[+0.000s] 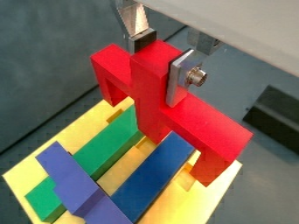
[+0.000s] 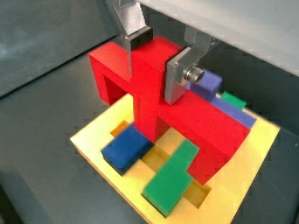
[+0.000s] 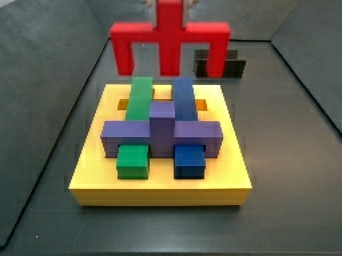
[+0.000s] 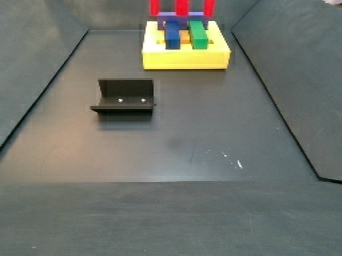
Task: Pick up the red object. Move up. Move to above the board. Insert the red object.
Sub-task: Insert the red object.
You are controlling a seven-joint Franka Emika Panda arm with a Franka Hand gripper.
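My gripper (image 1: pixel 160 58) is shut on the centre post of the red object (image 1: pixel 198 122), one dark pad on each side, also in a wrist view (image 2: pixel 158 58). The red object (image 2: pixel 211 122) hangs with its two legs pointing down, over the far end of the yellow board (image 1: pixel 176 206). In a side view the red object (image 3: pixel 167 45) is just above the board's (image 3: pixel 160 185) back edge. I cannot tell whether the legs touch the board. In that side view the gripper's finger tips just show at the top edge; in another (image 4: pixel 160 8) the gripper itself is out of frame.
Green (image 3: pixel 140 95), blue (image 3: pixel 183 100) and purple (image 3: pixel 160 130) blocks sit in the board's slots. The dark fixture (image 4: pixel 124 97) stands on the grey floor away from the board (image 4: pixel 187 60); it also shows behind the board (image 3: pixel 221 66). Grey walls enclose the floor.
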